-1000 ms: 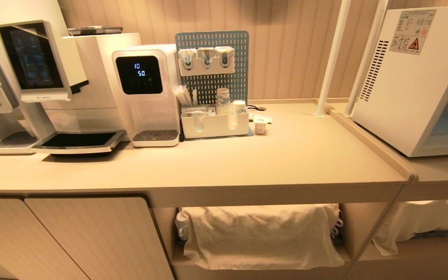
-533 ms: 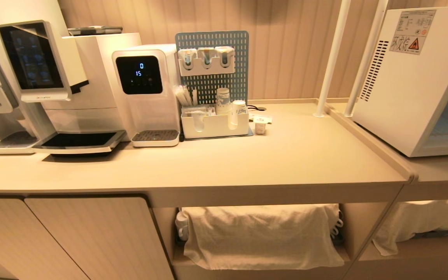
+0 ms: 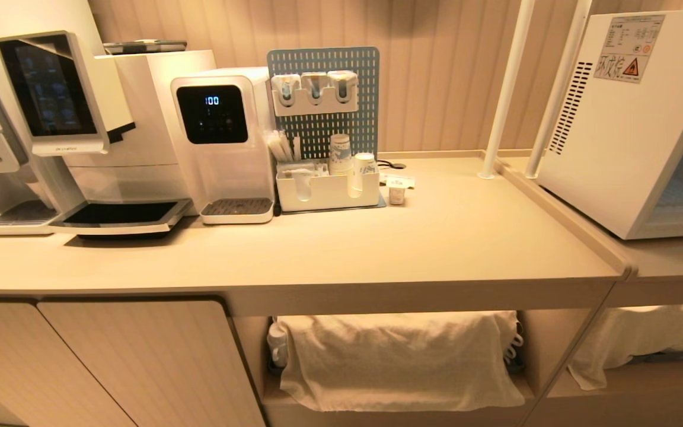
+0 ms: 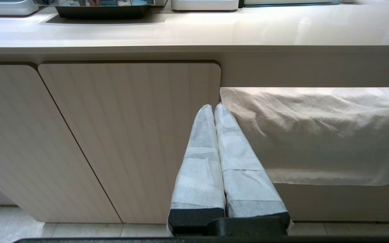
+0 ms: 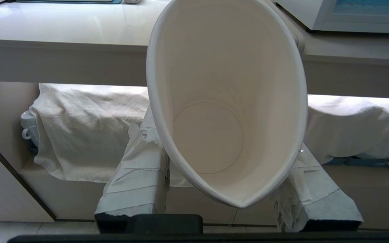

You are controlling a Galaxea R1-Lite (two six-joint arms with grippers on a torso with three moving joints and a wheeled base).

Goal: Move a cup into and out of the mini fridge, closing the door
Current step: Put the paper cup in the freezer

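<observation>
Currently catalogued: the cup (image 5: 226,101), a thin-walled white paper vessel, empty, its round base seen through the open mouth in the right wrist view. It is held between the two wrapped fingers (image 5: 137,175) of the right gripper (image 5: 228,158), low in front of the counter (image 3: 377,249), below the worktop edge and outside the head view. The rim is visibly pressed into an oval, so the wall is judged soft and easily crushed; the item is judged very light, with little resistance to a squeeze and some risk of slipping if the grip is slackened. A hold across the mid-wall, as shown, is judged adequate; a hold nearer the stiffer rolled rim or the base would deform it less. The left gripper (image 4: 214,111) is entered as empty, its wrapped fingers pressed together, parked low before the cupboard door (image 4: 130,135). The mini fridge (image 3: 626,118) stands on the counter's right section; its wire shelves appear exposed at the frame edge, and its door is not seen.
</observation>
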